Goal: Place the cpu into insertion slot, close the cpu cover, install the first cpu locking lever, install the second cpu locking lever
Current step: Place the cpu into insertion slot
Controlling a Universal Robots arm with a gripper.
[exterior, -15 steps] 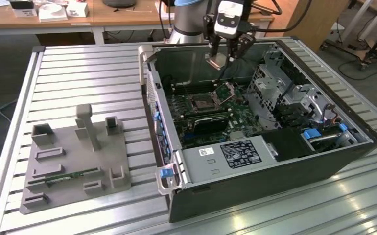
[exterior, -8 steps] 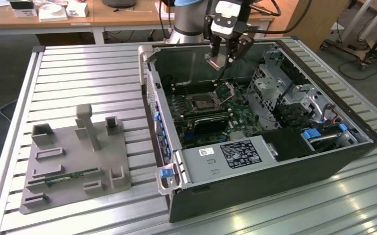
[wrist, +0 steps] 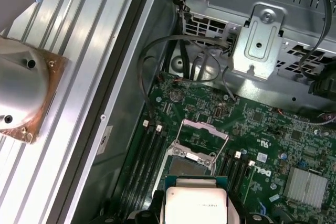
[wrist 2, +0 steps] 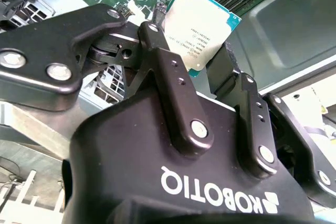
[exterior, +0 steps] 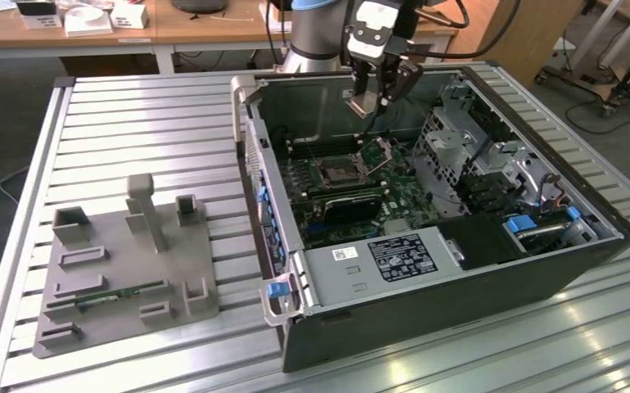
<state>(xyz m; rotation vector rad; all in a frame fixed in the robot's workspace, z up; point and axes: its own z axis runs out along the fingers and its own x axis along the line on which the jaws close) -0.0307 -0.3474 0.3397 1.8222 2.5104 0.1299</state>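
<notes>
Gripper [wrist 2: 195, 51] points downward, pinching cpu [wrist 2: 203, 22] above computer case [exterior: 490, 278].

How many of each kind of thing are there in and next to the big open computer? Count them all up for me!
cpu: 1
end effector, gripping the cpu: 1
insertion slot: 1
cpu cover, standing open: 1
computer case: 1
grey holder block beside the case: 1
Total: 6

This looks like a robotics lab, with a slatted aluminium worktable [exterior: 129, 123] carrying an opened desktop computer case [exterior: 457, 299] and a grey parts fixture [exterior: 119, 274] (wooden benches [exterior: 217, 20] stand behind).
</notes>
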